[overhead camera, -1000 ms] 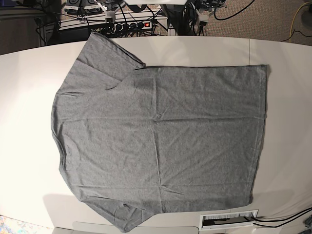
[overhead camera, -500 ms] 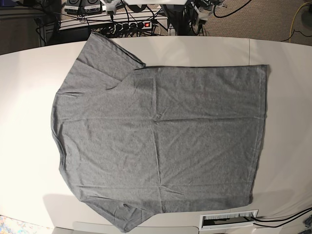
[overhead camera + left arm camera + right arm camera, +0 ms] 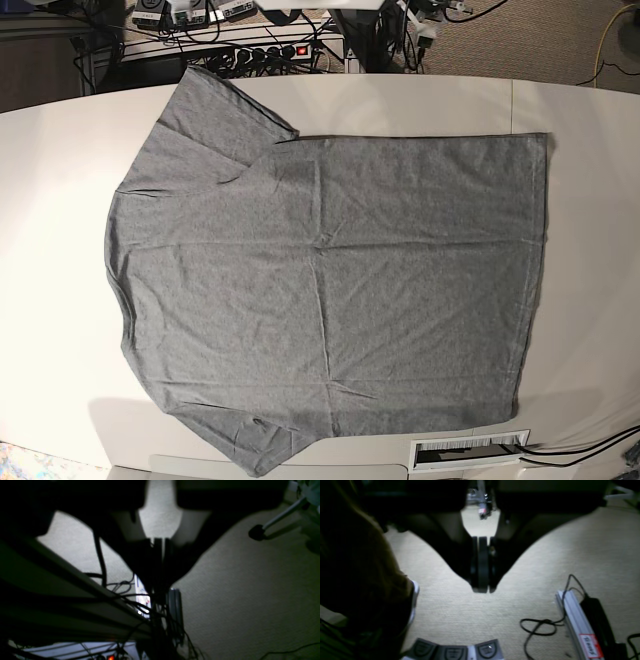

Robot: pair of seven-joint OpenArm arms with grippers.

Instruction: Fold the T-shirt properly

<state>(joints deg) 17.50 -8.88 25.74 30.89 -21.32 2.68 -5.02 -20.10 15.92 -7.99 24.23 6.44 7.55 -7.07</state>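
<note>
The grey T-shirt (image 3: 320,280) lies spread flat on the white table (image 3: 60,200), collar side to the left and hem to the right. One sleeve points to the back edge and the other to the front edge. Both grippers show partly at the top edge of the base view. In the left wrist view my left gripper (image 3: 158,587) hangs shut with nothing in it, over cables and carpet behind the table. In the right wrist view my right gripper (image 3: 482,588) is also shut and empty, above the carpet floor.
A power strip (image 3: 300,49) with a red switch and tangled cables lie behind the table's back edge. A white labelled strip (image 3: 470,450) sits at the front edge. On the floor are an aluminium rail (image 3: 577,627), a looped cable (image 3: 540,627) and a chair caster (image 3: 255,532).
The T-shirt lies just as it did. Only my grippers at the top edge behind the table have shifted slightly.
</note>
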